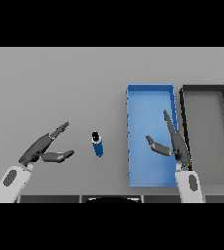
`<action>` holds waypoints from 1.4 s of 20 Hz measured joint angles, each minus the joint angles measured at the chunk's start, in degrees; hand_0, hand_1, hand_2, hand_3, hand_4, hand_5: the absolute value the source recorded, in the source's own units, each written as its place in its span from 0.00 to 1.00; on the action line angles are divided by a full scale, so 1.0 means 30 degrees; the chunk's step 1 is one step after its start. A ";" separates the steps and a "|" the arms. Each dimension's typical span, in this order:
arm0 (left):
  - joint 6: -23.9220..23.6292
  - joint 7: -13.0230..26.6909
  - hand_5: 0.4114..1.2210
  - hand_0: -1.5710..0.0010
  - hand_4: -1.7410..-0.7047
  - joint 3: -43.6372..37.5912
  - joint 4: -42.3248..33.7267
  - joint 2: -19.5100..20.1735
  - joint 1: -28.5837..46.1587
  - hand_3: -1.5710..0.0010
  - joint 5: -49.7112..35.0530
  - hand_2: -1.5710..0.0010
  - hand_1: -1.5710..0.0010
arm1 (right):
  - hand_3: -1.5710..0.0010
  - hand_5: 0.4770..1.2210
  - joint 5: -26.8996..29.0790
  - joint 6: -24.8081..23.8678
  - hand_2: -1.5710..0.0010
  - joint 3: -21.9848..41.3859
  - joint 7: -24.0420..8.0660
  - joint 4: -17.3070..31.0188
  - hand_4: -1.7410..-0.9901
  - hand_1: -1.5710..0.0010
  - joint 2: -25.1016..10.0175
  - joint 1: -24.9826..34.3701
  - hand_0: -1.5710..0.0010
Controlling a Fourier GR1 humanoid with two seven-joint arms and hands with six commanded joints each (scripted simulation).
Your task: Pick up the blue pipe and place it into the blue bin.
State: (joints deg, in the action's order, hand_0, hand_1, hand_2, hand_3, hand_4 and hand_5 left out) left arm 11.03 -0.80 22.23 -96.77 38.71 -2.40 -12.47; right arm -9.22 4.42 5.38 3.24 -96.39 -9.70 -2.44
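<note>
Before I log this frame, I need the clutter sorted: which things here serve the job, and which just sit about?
For the job:
small blue pipe on the grey table
blue rectangular bin
left hand, open
right hand, open, over the bin

Just lying about:
black-rimmed grey tray, right of the bin

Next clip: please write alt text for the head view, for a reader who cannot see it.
A small blue pipe lies on the grey table, untouched, between the robot's two open hands. The left hand hovers to the pipe's left; the right hand is over the blue bin, which holds nothing visible. A black bin sits beside the blue one, farther right.
</note>
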 measured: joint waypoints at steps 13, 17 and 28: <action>-0.0397 0.0525 0.09 1.00 0.59 0.3491 0.1513 -0.4344 -0.1651 1.00 0.3015 1.00 1.00 | 1.00 0.10 0.0019 0.0070 1.00 -0.0002 0.0210 0.0226 0.71 1.00 0.0137 -0.0357 1.00; -0.0620 0.0109 0.10 1.00 0.58 0.3492 0.3618 -0.5941 -0.2251 1.00 0.3046 1.00 1.00 | 1.00 0.10 0.0104 0.0044 1.00 -0.0092 0.0181 0.0135 0.72 1.00 0.0119 -0.0383 1.00; -0.0559 -0.1644 0.46 0.89 0.42 0.3084 0.6238 -0.8829 -0.3178 0.62 0.1948 0.63 0.74 | 1.00 0.11 0.0151 0.0123 1.00 -0.0106 0.0321 -0.0139 0.73 1.00 0.0032 -0.0705 1.00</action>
State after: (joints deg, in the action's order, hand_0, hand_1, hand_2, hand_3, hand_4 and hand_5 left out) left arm 9.36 -5.73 31.48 -78.05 12.22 -11.93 -6.62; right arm -8.77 4.79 5.06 4.20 -96.80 -9.60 -4.55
